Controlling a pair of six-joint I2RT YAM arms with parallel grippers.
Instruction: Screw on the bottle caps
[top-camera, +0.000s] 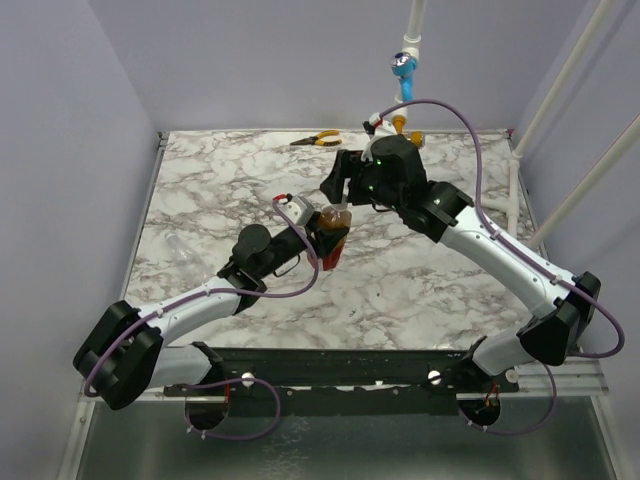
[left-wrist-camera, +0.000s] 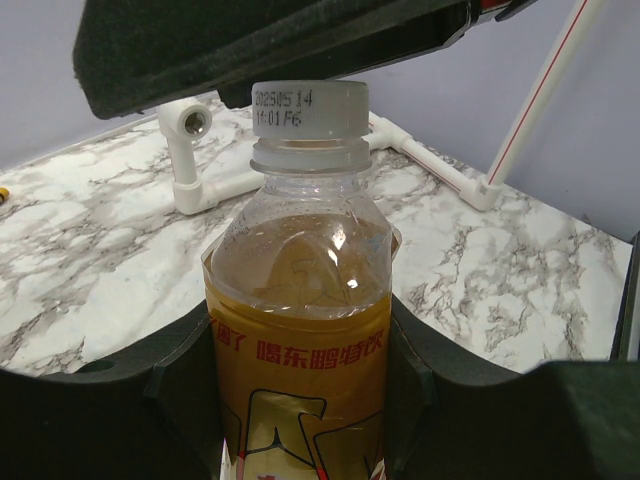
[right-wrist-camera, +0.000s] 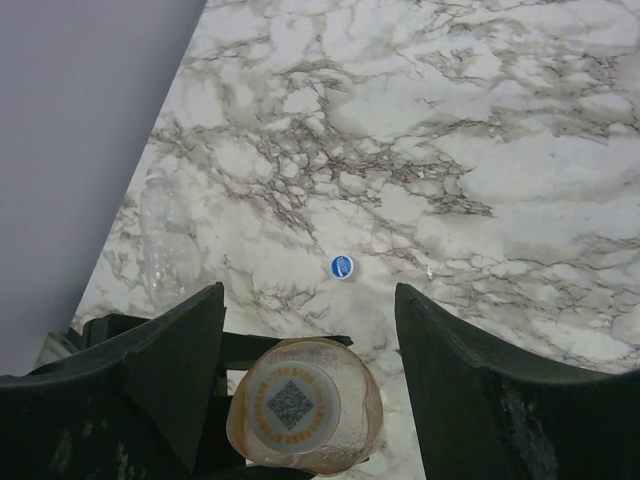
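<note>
Two white-and-black arms reach forward from side-by-side bases and meet in the middle. The left arm (top-camera: 195, 308) stretches low and angles toward the right, and the left gripper (top-camera: 330, 240) is clamped from both sides around the body of the bottle (top-camera: 337, 222). The right arm (top-camera: 510, 255) rises, bends back toward the left and turns its wrist downward, so the right gripper (top-camera: 343, 195) hangs just above the bottle's top, its fingers (right-wrist-camera: 160, 380) spread wide and touching nothing.
</note>
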